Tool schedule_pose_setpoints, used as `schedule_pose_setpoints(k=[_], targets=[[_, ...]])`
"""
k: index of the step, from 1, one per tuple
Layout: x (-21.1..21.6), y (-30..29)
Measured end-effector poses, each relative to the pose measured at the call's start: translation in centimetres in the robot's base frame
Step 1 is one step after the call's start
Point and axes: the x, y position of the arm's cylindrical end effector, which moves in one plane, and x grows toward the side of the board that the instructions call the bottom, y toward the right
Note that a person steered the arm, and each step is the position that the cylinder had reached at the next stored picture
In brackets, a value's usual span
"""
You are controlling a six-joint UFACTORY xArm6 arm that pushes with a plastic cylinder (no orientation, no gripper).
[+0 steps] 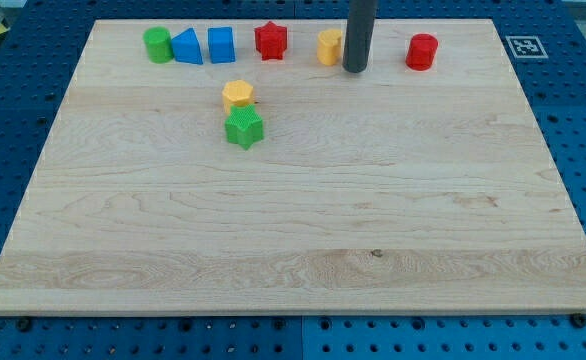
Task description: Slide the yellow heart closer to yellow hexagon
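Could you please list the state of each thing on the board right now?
my tip: down beside the yellow heart's right side
yellow heart: top row, apart from the hexagon
yellow hexagon: touching the green star
green star: just below the hexagon
red star: top row, standing alone

Rod (pixel 359 30): upper length cut off at view's top. Yellow heart (pixel 329 46): right side in view beside rod.
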Motion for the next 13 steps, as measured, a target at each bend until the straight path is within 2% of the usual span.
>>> schedule_pose_setpoints(k=[3,5,7,9,10,13], targets=[[-5.9,1.8],[-4.3,1.1],[-8.8,0.9],[-4.7,-0.3],[-3.0,-3.3],[-0.1,-6.6]])
